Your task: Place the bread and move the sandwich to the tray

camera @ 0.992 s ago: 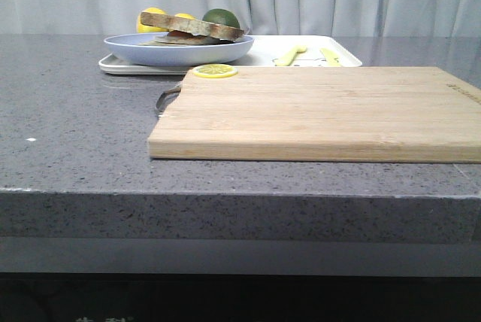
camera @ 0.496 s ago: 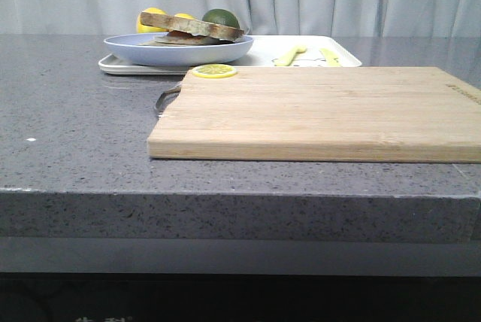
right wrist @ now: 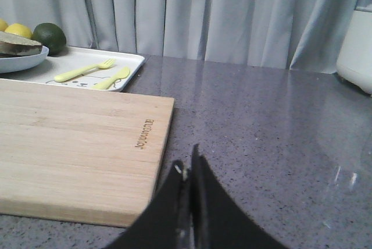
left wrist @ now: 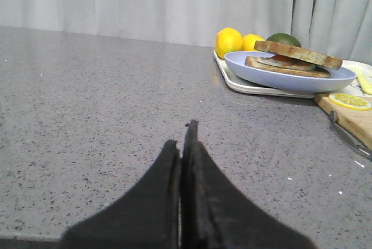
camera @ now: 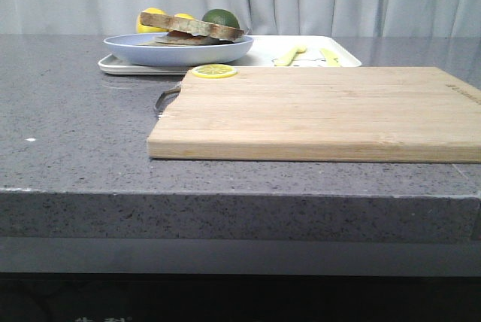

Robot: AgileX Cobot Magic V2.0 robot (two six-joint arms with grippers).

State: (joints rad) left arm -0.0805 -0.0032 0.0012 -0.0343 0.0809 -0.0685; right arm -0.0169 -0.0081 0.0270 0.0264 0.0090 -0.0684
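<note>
A slice of bread [camera: 197, 28] lies on top of the sandwich [left wrist: 285, 66] in the pale-blue plate [camera: 180, 53]. The plate stands on the left end of the white tray [camera: 263, 50] at the back of the counter. In the left wrist view the bread [left wrist: 297, 54] covers most of the filling. My left gripper [left wrist: 183, 135] is shut and empty above bare grey counter, well short and left of the plate. My right gripper [right wrist: 187, 164] is shut and empty beside the cutting board's near right corner. Neither gripper shows in the front view.
A wooden cutting board [camera: 323, 111] fills the counter's middle and right, with a lemon slice [camera: 214, 71] on its far left corner and a metal handle [camera: 165, 100] at its left edge. Lemons [left wrist: 229, 42], a lime [camera: 221, 18], and a yellow fork [right wrist: 84, 70] and spoon [right wrist: 113, 78] are at the tray. A white appliance [right wrist: 356, 45] stands far right.
</note>
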